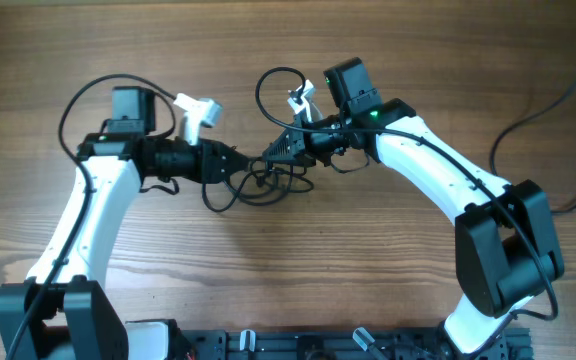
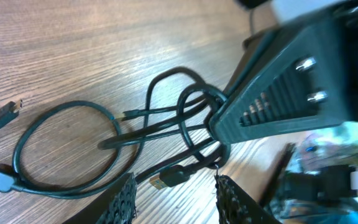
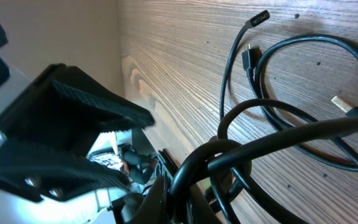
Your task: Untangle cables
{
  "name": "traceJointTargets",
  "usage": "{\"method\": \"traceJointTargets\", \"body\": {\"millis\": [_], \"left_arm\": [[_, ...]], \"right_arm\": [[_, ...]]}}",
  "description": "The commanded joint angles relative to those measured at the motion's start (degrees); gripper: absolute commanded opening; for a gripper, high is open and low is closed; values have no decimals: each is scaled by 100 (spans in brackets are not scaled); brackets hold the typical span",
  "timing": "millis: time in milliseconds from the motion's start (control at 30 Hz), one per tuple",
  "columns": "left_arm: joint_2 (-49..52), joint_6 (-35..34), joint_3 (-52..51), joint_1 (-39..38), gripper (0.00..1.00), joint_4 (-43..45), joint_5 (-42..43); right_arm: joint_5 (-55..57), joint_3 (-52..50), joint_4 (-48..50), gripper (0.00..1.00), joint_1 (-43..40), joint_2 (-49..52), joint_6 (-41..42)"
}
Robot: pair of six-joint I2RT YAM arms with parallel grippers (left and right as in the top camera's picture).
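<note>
- Left claw stands released, its fingers apart on either side of a plug, seemingly gripping nothing.
- Right claw is clenched on the cables, pinching several loops at its tip.
- Cables hang knotted above the tabletop between both claws; one loose loop lies flat beside the knot.
</note>
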Motion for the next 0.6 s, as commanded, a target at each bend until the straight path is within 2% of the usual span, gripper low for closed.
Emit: {"method": "traceJointTargets", "body": {"millis": [0, 133, 300, 500, 567], "left_arm": [[28, 138, -50, 48, 42, -44, 789], [28, 138, -50, -293, 40, -15, 787], [28, 136, -50, -356, 40, 24, 785], [28, 136, -50, -466, 35, 76, 780], [28, 109, -50, -627, 27, 186, 575]], "right_arm": [[-461, 17, 120, 4, -11, -31, -101], [-514, 17, 273, 4, -13, -31, 321], [-514, 17, 291, 5, -13, -31, 332], [-520, 17, 308, 4, -13, -31, 358], [-540, 17, 308, 4, -13, -31, 358]]}}
